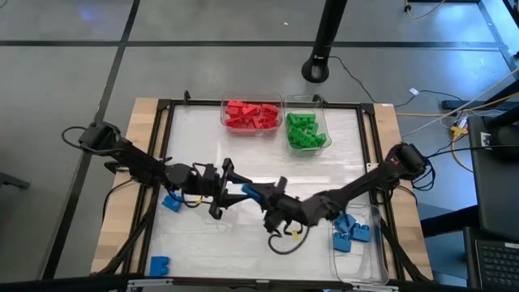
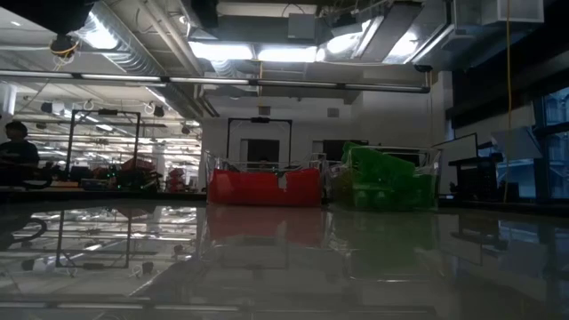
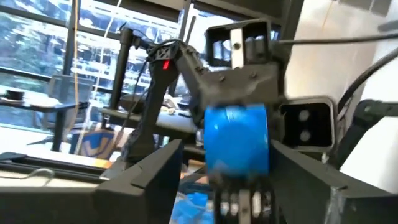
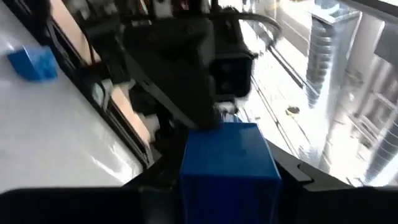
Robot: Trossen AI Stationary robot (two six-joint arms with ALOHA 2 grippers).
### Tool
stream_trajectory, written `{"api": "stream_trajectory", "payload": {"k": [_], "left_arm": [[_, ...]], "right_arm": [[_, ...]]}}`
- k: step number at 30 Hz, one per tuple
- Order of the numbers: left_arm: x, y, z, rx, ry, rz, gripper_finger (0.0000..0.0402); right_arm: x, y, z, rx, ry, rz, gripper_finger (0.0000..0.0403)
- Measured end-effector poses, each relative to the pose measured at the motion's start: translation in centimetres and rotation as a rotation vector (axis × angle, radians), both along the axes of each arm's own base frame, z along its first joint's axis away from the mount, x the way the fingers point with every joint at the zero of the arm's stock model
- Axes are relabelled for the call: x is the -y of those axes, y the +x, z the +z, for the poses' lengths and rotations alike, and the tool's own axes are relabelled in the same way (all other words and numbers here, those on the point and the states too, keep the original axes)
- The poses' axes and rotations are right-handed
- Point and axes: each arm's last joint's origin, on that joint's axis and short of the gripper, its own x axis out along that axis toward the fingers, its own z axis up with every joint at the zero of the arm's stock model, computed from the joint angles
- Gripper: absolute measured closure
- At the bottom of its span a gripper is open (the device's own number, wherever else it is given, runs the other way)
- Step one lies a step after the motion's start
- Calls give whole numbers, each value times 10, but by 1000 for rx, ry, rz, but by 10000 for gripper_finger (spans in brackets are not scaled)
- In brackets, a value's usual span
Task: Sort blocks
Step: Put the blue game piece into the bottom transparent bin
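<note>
Above the middle of the table my two grippers meet tip to tip around one blue block (image 1: 253,193). My right gripper (image 1: 272,200) comes from the table's right and is shut on that block (image 4: 227,155). My left gripper (image 1: 242,192) comes from the left and stands open; in the left wrist view its fingers (image 3: 155,174) flank the block (image 3: 236,143), with a gap showing on one side. Two more blue blocks (image 1: 171,202) (image 1: 159,264) lie flat on the table at the near left. My right gripper pinches the blue block by two opposite sides (image 4: 193,168) between its two fingers (image 4: 292,174). The fingers point level, from the table's right toward its left. The block is lifted clear of the table.
A clear bin of red blocks (image 1: 251,115) and one of green blocks (image 1: 306,130) stand at the far edge; the low view shows them too, red (image 2: 264,187) and green (image 2: 382,182). A clear bin (image 1: 363,251) with several blue blocks stands at the near right.
</note>
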Motion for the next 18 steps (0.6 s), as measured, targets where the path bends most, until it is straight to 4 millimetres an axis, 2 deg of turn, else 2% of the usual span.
{"api": "stream_trajectory", "payload": {"k": [8, 12, 15, 18], "left_arm": [[1, -4, -2, -80, 109, 22, 194], [0, -7, -12, -214, 184, 32, 195], [-2, -8, -18, -301, 195, 70, 196], [-2, -9, -26, -374, 214, 81, 196]], "right_arm": [[-35, -42, 19, -59, -7, -47, 263], [-54, -74, 28, -111, 32, 11, 264], [-63, -97, 29, -164, 143, 92, 266], [-63, -118, 28, -233, 310, 144, 266]]}}
